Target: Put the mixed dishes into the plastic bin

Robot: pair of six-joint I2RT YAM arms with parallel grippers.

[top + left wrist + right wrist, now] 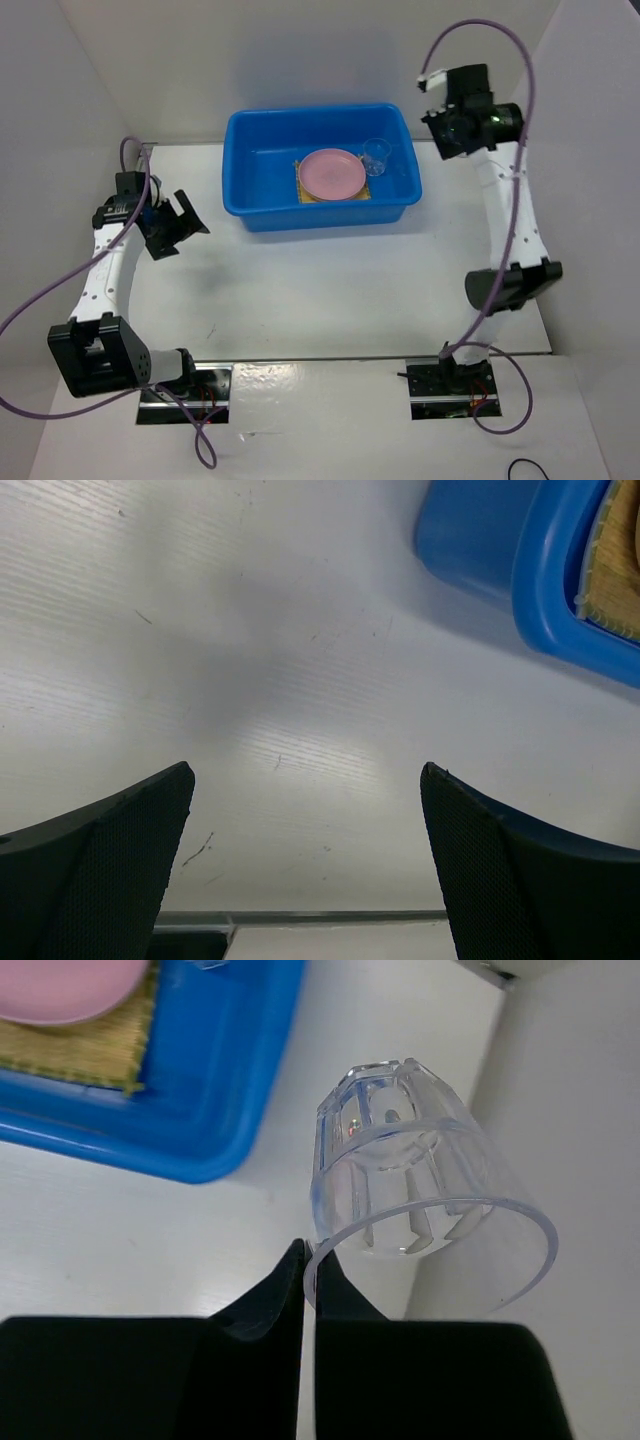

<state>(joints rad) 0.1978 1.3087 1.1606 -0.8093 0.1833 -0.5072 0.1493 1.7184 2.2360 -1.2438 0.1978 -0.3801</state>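
The left gripper hung low over the white table, near its left edge and well apart from the bin. In the left wrist view its two dark fingers stood wide apart with only bare tabletop between them.

At the middle back of the table sat the blue plastic bin. On its floor lay the square woven bamboo mat, and the round pink plate rested on top of the mat, covering most of it. Just right of the plate, near the bin's right wall, a small clear glass cup stood upright.

Farther right, the right gripper was raised beside the bin's right end, outside its rim and close to the side wall. Its fingers were pressed together on the rim of a second clear cup, which was tilted over, its open mouth toward the camera and its ribbed base pointing away.
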